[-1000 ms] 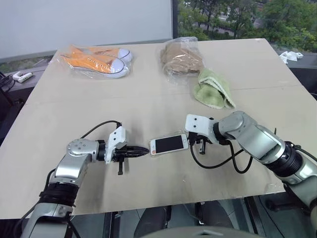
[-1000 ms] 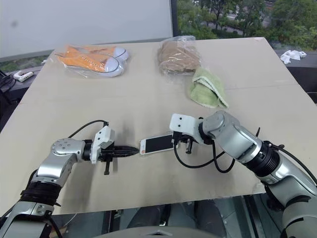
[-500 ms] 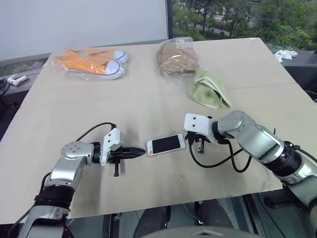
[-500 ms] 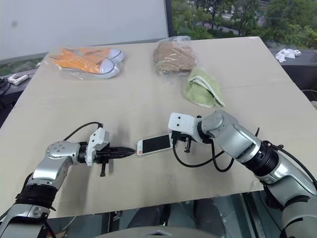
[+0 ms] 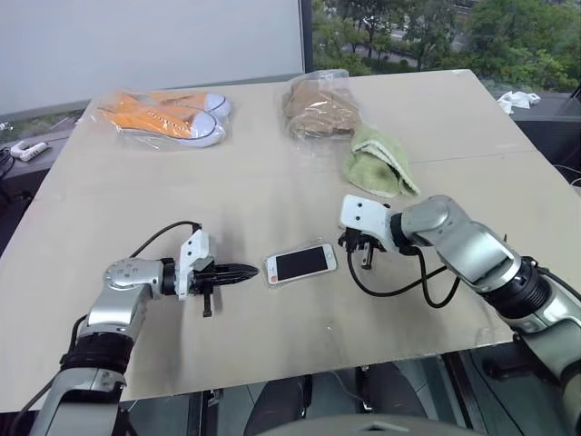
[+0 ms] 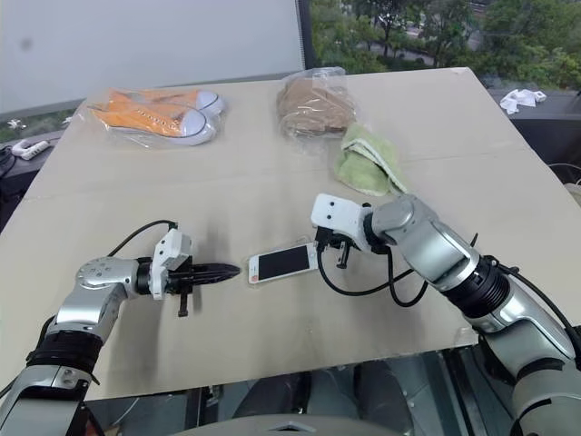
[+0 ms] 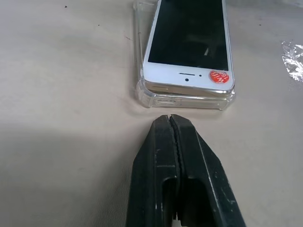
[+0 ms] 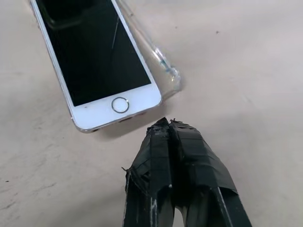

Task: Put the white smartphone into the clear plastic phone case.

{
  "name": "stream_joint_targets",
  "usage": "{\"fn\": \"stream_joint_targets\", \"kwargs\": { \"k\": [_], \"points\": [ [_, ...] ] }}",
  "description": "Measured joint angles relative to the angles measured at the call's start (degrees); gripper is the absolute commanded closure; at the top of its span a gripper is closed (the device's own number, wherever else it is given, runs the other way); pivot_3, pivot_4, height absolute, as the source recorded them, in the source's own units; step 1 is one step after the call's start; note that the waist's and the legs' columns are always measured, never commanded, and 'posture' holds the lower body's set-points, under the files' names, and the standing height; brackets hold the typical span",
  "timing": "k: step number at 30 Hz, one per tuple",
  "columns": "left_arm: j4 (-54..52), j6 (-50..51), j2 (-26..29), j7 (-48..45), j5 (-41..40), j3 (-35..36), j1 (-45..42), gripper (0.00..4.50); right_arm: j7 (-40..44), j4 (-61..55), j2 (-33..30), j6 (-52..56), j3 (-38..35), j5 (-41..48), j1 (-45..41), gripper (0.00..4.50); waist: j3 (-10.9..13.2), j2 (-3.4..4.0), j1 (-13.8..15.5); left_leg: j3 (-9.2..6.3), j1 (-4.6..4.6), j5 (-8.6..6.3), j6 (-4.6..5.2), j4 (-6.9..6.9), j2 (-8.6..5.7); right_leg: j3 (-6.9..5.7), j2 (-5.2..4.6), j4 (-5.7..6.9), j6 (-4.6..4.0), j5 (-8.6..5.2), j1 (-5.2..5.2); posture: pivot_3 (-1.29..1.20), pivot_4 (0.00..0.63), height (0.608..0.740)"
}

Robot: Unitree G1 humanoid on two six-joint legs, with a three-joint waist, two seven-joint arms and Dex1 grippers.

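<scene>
The small flat white smartphone with black screen (image 5: 300, 262) lies face up near the front middle of the pale wooden table (image 5: 272, 182), on top of the thin clear plastic phone case (image 7: 142, 94); from the wrist views it looks laid on the case, skewed, not seated: on the right end effector's side the end w/ the round home button overhangs past the case corner, and at the other end the phone's edge sits above the case lip; so the step in hand, as I judge it, is seating/aligning the phone in the shell, roughly halfway thru the task; left end effector (image 5: 243, 271) is clenched to a point w/ nothing in it, aimed at the phone's near end, just short of it, a gap showing in the left wrist view; right end effector (image 5: 363, 255) is likewise clenched & empty, tips just beside the home-button end, not touching; next move prob. calls for nudging the phone square w/ the case from both ends, then pressing down so the corners snap in; risk is the light case sliding on the smooth table instead of taking the phone; other things sit well apart at the far side: orange sneakers in a clear bag (image 5: 163, 113), a tan item in a clear bag (image 5: 318, 104), a green fuzzy slipper (image 5: 379, 163); none stands in the way; right arm's black cable (image 5: 399, 286) loops on the table near the phone but off it.
</scene>
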Motion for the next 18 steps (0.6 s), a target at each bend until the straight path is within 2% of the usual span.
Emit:
{"fn": "stream_joint_targets", "kwargs": {
  "k": [4, 5, 7, 9, 10, 18],
  "points": [
    [-0.24, 3.01, 1.5, -0.4, -0.83, 0.89, -0.2, 4.5, 3.42, -1.11, -2.82, -0.07, -0.33, 2.04, 0.62, 2.81, 0.01, 0.0, -0.16, 0.0, -0.08, 0.0, 0.0, -0.01, 0.0, 0.01, 0.01, -0.03, 0.0, 0.0, -0.09, 0.0, 0.15, 0.74],
    [-0.36, 4.01, 2.34, -0.37, -0.91, 1.28, -0.26, 4.5, 4.39, -1.35, -3.41, -0.13, -0.32, 2.45, 0.75, 2.19, 0.02, 0.0, -0.16, 0.0, -0.11, 0.0, -0.01, -0.02, 0.01, 0.0, 0.02, -0.05, 0.0, 0.0, -0.11, 0.0, 0.15, 0.74],
    [-1.32, 6.53, 3.39, -0.17, -1.21, 2.42, -0.49, 4.5, 5.53, -1.39, -3.96, -0.26, -0.33, 2.95, 0.79, 1.41, 0.03, 0.0, -0.11, 0.0, -0.19, 0.02, -0.04, -0.01, 0.01, 0.0, 0.01, -0.13, 0.01, 0.0, -0.14, 0.0, 0.15, 0.74],
    [-4.68, 9.2, 3.43, -0.16, -1.86, 2.59, -0.88, 4.5, 6.12, -1.39, -3.77, -0.94, -0.32, 3.05, 0.79, 0.27, 0.04, -0.02, 0.02, 0.0, -0.29, 0.01, -0.02, 0.02, -0.01, -0.03, -0.02, -0.18, 0.01, 0.0, -0.18, 0.0, 0.15, 0.74],
    [-6.89, 10.55, 3.4, -0.13, -2.55, 2.59, -1.17, 4.5, 6.3, -1.39, -3.41, -1.43, -0.32, 3.19, 0.77, 0.08, 0.04, -0.03, 0.13, 0.0, -0.33, 0.0, -0.01, 0.02, -0.01, -0.04, -0.03, -0.21, 0.02, 0.0, -0.2, 0.0, 0.15, 0.74],
    [-17.48, 17.13, 2.57, 2.29, -5.12, 2.58, -2.43, 4.5, 5.1, -0.96, -0.98, -2.92, -0.23, 1.93, 0.72, 0.08, 0.05, -0.03, 0.14, 0.0, -0.65, 0.0, -0.01, 0.05, -0.01, -0.05, -0.03, -0.22, 0.01, 0.0, -0.47, 0.0, 0.15, 0.74]
  ]
}}
